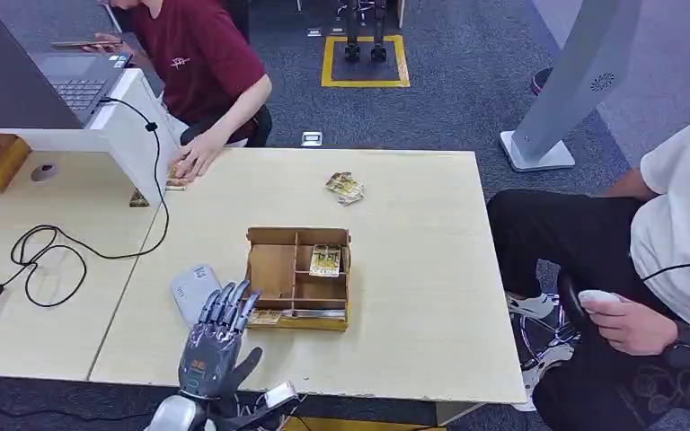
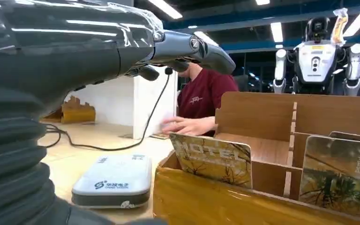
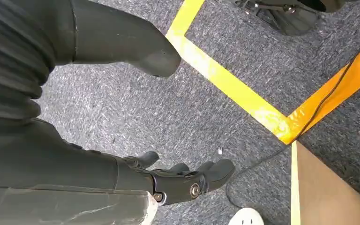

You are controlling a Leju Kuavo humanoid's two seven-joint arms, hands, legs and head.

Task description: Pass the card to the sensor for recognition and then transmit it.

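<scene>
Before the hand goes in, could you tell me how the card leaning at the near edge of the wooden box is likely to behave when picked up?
The card stands on edge, holding its flat shape, so it is probably stiff, thin and light. Its printed face looks glossy, so it may slip in the fingers. The left hand is empty beside the wooden box; a sideways nudge would likely just tip the card over.

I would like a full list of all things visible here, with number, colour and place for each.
wooden box: one, brown, partitioned, table centre
hotel cards: several, yellowish, in the box compartments
loose cards: small pile, far part of the table
card reader: one, grey, left of the box
laptop: one, grey, on the white stand
cable: one, black, left table
people: two, one in a dark red shirt, one in white
left hand: open, over the near table edge
right hand: open, above the carpet
</scene>
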